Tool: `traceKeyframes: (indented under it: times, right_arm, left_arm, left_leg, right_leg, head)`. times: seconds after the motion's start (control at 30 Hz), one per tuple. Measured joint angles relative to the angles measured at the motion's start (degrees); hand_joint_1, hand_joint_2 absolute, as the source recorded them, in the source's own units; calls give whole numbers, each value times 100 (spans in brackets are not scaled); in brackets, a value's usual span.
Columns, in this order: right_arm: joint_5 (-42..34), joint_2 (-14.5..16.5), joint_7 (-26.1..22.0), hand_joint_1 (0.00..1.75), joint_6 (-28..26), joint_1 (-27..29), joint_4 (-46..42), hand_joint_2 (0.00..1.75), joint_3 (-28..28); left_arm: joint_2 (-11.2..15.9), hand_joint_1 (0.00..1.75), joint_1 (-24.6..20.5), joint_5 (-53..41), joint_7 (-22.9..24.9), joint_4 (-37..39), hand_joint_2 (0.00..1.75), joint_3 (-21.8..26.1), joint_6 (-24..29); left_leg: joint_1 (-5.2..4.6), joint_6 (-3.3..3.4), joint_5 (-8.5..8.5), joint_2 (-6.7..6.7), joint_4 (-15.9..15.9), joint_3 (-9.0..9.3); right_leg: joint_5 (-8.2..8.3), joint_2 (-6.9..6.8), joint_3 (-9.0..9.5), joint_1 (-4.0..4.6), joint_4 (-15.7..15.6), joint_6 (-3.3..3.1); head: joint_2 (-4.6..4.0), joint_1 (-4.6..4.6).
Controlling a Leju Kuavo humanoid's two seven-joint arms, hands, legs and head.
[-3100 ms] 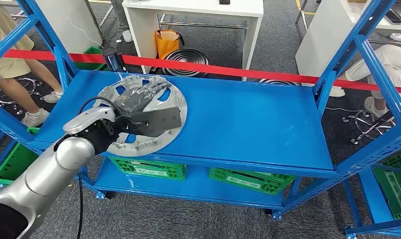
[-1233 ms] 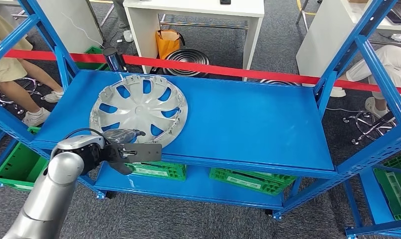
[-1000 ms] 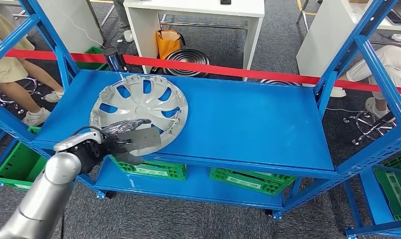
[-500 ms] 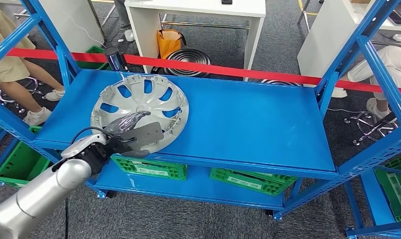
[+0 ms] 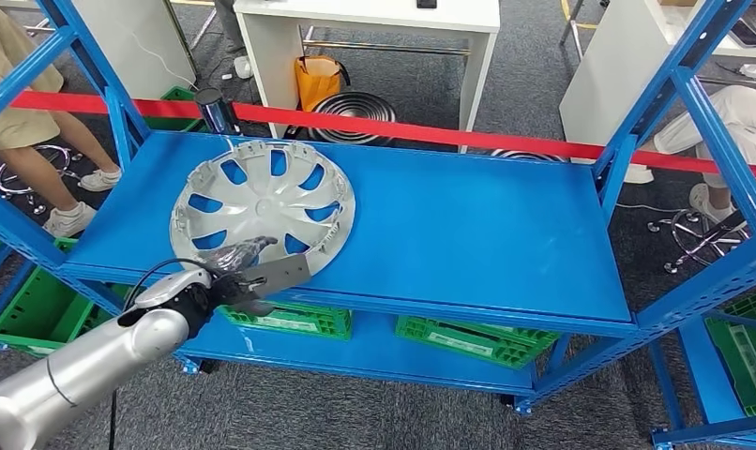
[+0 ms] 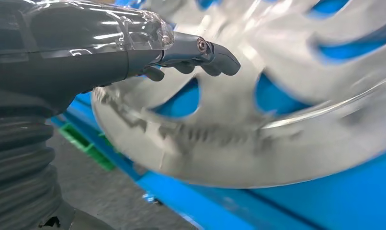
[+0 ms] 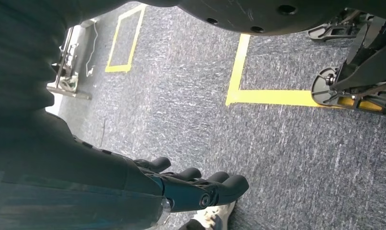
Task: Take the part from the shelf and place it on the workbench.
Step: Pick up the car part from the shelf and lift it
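Note:
The part is a silver hubcap [image 5: 262,202] lying flat on the left half of the blue shelf's top deck [image 5: 468,225]. My left hand [image 5: 241,270] is at the hubcap's near rim, at the deck's front edge. In the left wrist view its dark fingers [image 6: 200,50] reach over the rim of the hubcap [image 6: 258,120] with bent tips and nothing plainly gripped; the thumb is hidden. My right hand [image 7: 181,187] hangs above the grey carpet, fingers loosely extended and empty.
Red tape [image 5: 430,134] runs along the shelf's far side. Green crates [image 5: 473,339] sit on the lower deck. Blue uprights frame both ends. A person [image 5: 18,122] stands at far left, another person's legs [image 5: 731,122] at right. White tables [image 5: 355,19] stand behind.
My left hand, lying on top of the hubcap three seconds ago, has pulled back to its near rim and sank slightly in the last half second. The hubcap has not moved.

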Motion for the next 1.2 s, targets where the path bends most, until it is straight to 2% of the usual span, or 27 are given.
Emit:
traceKeyframes:
  times: [0.3, 0.5, 0.53, 0.67, 0.77, 0.9, 1.03, 1.2]
  right_arm:
    - [69, 19, 83, 0, 4, -55, 1, 175, 111]
    - [114, 48, 155, 0, 2, -87, 2, 175, 131]
    - [120, 49, 164, 0, 2, -90, 2, 175, 132]
    - [126, 55, 174, 0, 2, -96, 2, 175, 145]
    - [121, 55, 174, 0, 2, -94, 2, 175, 169]
    - [115, 51, 172, 0, 2, -90, 2, 175, 184]
    - [109, 43, 146, 0, 2, -86, 2, 175, 224]
    - [83, 39, 123, 0, 2, -77, 4, 175, 241]
  left_arm:
    - [-51, 0, 27, -175, 0, 792, 175, -28, -197]
    - [-207, 0, 17, -465, 0, 1395, 175, 146, -4]
    - [-232, 4, 12, -460, 0, 1463, 175, 169, -11]
    - [-330, 174, -9, -392, 0, 1677, 175, 273, -23]
    - [-376, 175, -35, -173, 0, 1746, 175, 338, -4]
    - [-361, 175, -105, 733, 0, 1714, 175, 437, 104]
    - [-177, 175, -119, 1449, 0, 1539, 175, 433, 335]
    - [53, 175, -111, 1670, 0, 1374, 175, 321, 543]
  left_leg:
    - [-4, 3, -2, 34, -3, 16]
    - [-12, 6, -4, 59, -6, 43]
    - [-12, 6, -4, 64, -6, 47]
    - [-10, 3, -1, 84, -20, 70]
    - [-11, -9, 10, 91, -40, 93]
    - [-11, -36, 36, 88, -59, 116]
    - [-10, -50, 48, 83, -70, 120]
    - [-10, -54, 46, 78, -73, 118]
  right_leg:
    - [0, 3, 12, -13, 1, 0]
    - [5, 8, 27, -14, 7, -6]
    - [8, 11, 28, -14, 9, -11]
    - [23, 30, 33, -14, 16, -34]
    - [31, 38, 43, -14, 17, -46]
    - [34, 34, 59, -15, 18, -56]
    - [30, 30, 61, -14, 24, -63]
    - [25, 32, 57, -14, 23, -68]
  head:
    - [0, 1]
    - [0, 1]
    - [0, 0]
    - [0, 0]
    - [0, -1]
    - [0, -2]
    - [0, -2]
    - [0, -1]
